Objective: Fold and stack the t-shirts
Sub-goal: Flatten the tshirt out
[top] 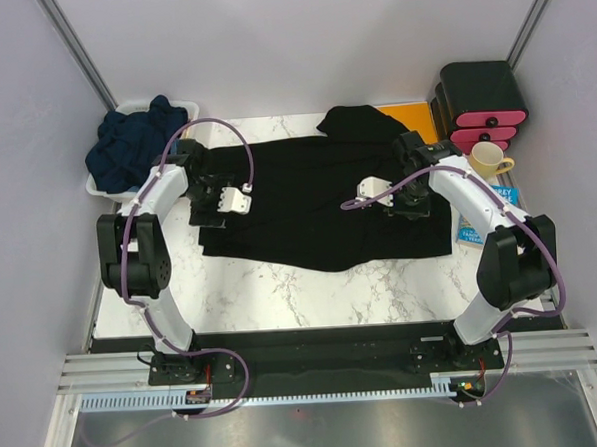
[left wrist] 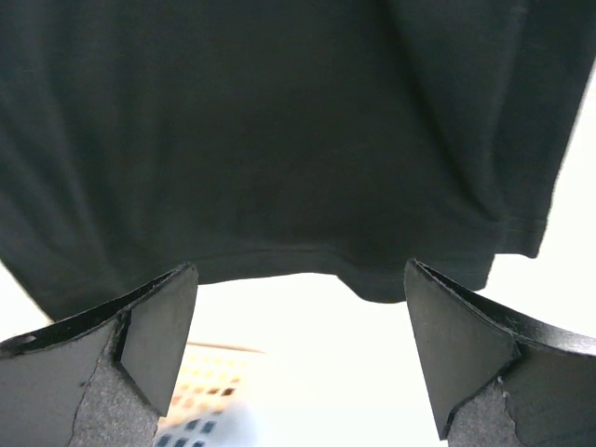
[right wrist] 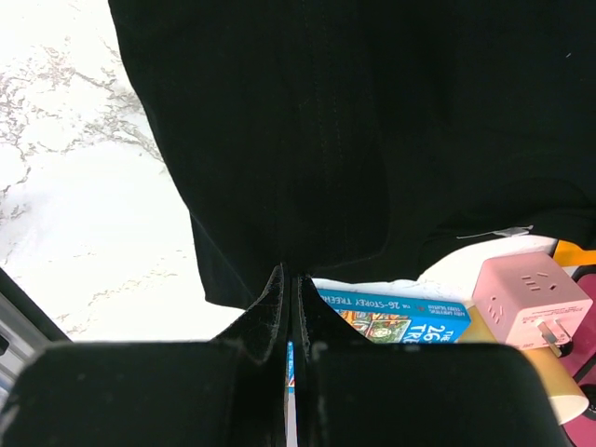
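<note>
The black t-shirt (top: 318,207) lies spread across the middle of the tabletop. The left gripper (left wrist: 298,321) has its fingers wide apart, with the hem just beyond their tips and none of it between them. The right gripper (right wrist: 291,284) has its fingers pressed together on the shirt's right edge. Navy t-shirts (top: 134,142) sit heaped in a basket (top: 98,187) at the far left corner.

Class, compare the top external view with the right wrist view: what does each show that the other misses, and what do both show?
Top only: navy t-shirts in the white basket, and the open left gripper. Right wrist only: a pink socket cube, and the right gripper pinching the cloth's edge. Both: the black t-shirt, the blue book, the marble table.
</note>
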Available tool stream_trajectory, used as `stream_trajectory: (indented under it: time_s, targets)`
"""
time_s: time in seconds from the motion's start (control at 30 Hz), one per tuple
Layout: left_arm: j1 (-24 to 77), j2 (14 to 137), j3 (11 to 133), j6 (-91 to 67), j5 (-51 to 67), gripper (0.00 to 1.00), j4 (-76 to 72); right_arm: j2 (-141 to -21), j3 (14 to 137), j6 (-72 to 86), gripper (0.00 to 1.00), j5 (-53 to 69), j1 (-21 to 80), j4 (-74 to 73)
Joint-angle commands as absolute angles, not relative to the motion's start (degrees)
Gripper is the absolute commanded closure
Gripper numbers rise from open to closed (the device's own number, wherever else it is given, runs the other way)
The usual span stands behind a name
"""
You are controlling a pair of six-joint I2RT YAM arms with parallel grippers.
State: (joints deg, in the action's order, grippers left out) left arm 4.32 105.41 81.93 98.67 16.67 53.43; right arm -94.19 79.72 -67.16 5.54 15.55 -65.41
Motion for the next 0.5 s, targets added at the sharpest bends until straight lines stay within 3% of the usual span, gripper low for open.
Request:
stream_trajectory:
  time_s: [0.0,0.27,0.47]
  targets:
    - [3.17,108.27,85.16,102.57,18.11,0.03,59.41,-94.74,82.53,-66.44,1.00,5.36,16.00,-65.13]
    - [2.46,113.55,90.35,102.83,17.32,0.07,63.98,-95.54,83.41,-66.27,1.00,4.92,16.43,-64.95]
    - [2.46,114.96,90.79,103.10,15.56,0.18,64.60,-95.63,83.94,-65.92,1.00,4.31,16.61,-64.86]
